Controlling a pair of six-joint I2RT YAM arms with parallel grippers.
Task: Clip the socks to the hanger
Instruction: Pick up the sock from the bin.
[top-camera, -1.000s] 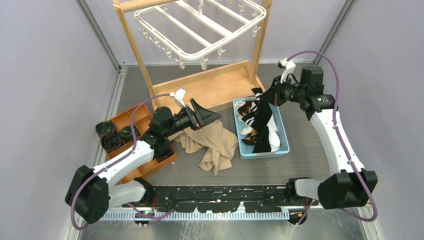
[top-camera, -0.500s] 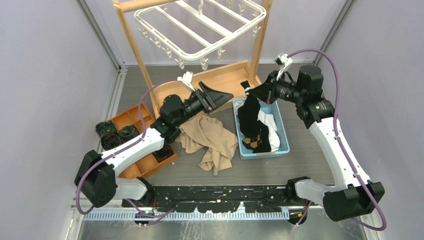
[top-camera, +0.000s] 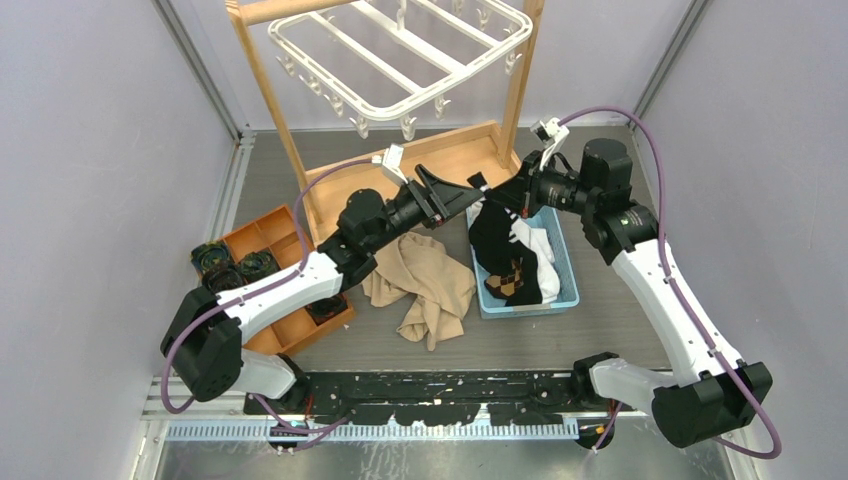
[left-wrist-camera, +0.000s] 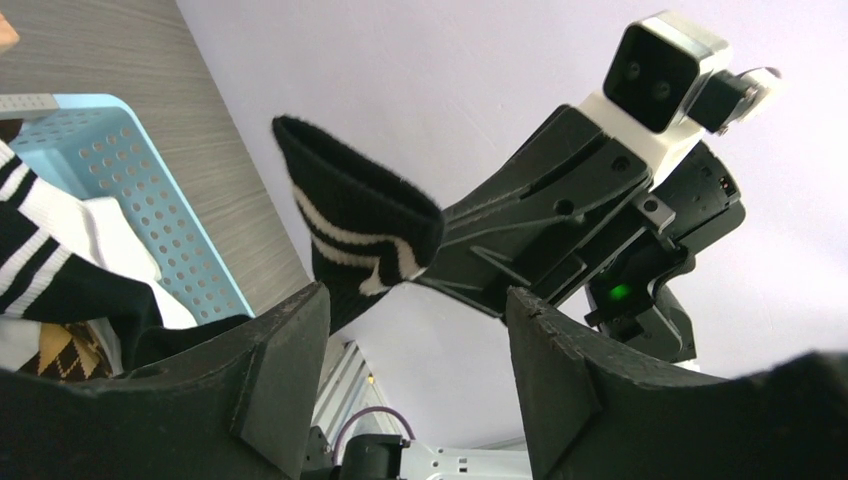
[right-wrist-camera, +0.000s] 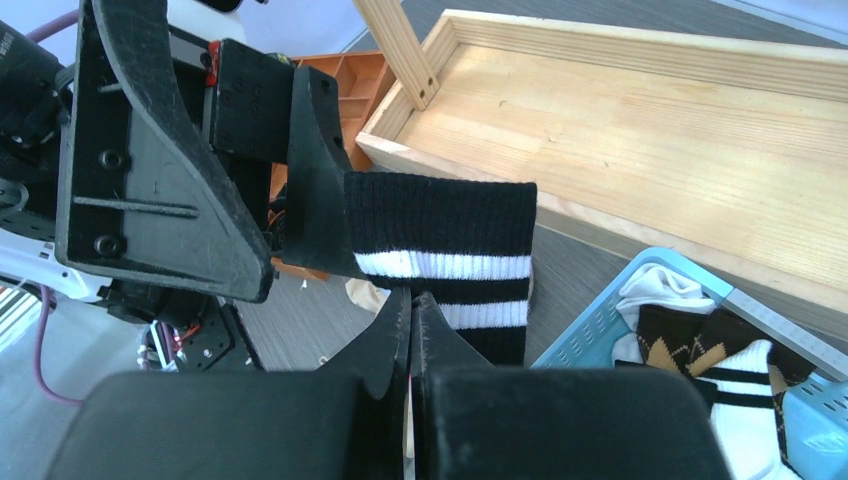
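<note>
Your right gripper is pinched shut on a black sock with white stripes, holding its cuff up over the blue basket where the other socks lie. Your left gripper has its jaws apart on either side of that cuff, not yet gripping it. You are at the handover, I judge, with nothing clipped to the white hanger; next, close the left jaws squarely on the cuff edge so that both arms can raise it to a clip.
</note>
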